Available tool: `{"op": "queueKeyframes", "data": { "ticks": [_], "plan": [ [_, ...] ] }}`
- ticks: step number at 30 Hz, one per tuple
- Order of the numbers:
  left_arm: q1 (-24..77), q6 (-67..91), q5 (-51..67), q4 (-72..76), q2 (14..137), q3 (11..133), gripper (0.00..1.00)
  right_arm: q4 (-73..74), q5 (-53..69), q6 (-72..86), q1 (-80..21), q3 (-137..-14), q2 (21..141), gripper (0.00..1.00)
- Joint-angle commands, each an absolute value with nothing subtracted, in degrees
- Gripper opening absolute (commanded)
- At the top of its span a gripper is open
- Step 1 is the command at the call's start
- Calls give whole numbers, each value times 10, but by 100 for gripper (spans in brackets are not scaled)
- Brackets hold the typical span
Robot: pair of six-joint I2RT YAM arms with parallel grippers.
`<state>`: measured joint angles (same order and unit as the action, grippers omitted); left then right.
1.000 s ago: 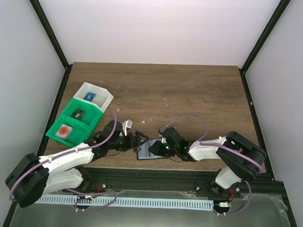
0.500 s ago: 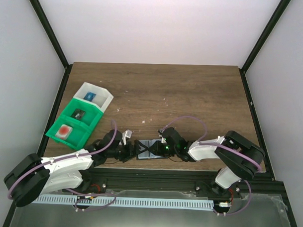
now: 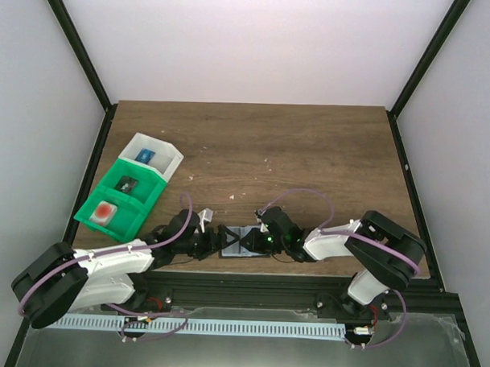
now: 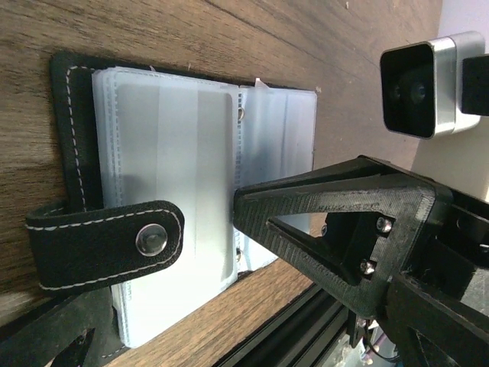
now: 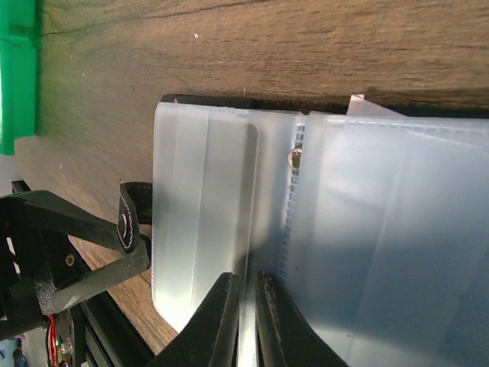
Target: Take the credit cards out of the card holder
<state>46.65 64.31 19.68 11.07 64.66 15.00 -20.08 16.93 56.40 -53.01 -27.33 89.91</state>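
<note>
The card holder (image 3: 241,240) lies open near the table's front edge, between my two grippers. The left wrist view shows its black stitched rim (image 4: 72,145), pale clear sleeves (image 4: 176,176) and a snap strap (image 4: 107,245). A pale card-shaped rectangle (image 5: 206,222) sits in one sleeve; I cannot make out any card's colour. My left gripper (image 3: 204,243) (image 4: 164,267) is open, its fingers on either side of the strap. My right gripper (image 3: 267,239) (image 5: 248,325) is shut on a thin sleeve page that stands edge-on between its fingers (image 5: 221,321).
A green bin (image 3: 89,211) at the left holds a reddish item (image 3: 105,212) and a dark one (image 3: 131,184). A white bin (image 3: 169,161) behind it holds a blue item (image 3: 144,156). The black front rail (image 3: 249,284) runs just in front of the holder's near edge.
My left gripper has drawn back towards the near edge. The holder, tilted a second ago, now lies flat and square. The right gripper has barely moved.
</note>
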Motion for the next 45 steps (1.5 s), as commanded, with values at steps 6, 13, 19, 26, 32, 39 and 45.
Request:
{"op": "queueKeyframes", "data": {
  "ticks": [6, 13, 19, 26, 32, 39, 45],
  "plan": [
    [468, 630, 181, 108, 625, 166, 100, -214, 168, 571, -543, -268, 919, 9],
    [469, 634, 177, 100, 609, 166, 100, -215, 165, 576, -545, -268, 921, 9],
    [469, 623, 142, 29, 607, 183, 100, -219, 166, 578, -545, -267, 923, 9],
    [469, 639, 170, 96, 601, 155, 100, -221, 167, 580, -545, -265, 923, 9],
    [468, 638, 184, 120, 622, 152, 100, -222, 168, 581, -545, -266, 923, 9],
    [468, 624, 171, 102, 638, 162, 100, -215, 167, 577, -545, -268, 921, 9],
    [469, 614, 166, 95, 651, 166, 100, -216, 168, 579, -546, -268, 921, 9]
  ]
}}
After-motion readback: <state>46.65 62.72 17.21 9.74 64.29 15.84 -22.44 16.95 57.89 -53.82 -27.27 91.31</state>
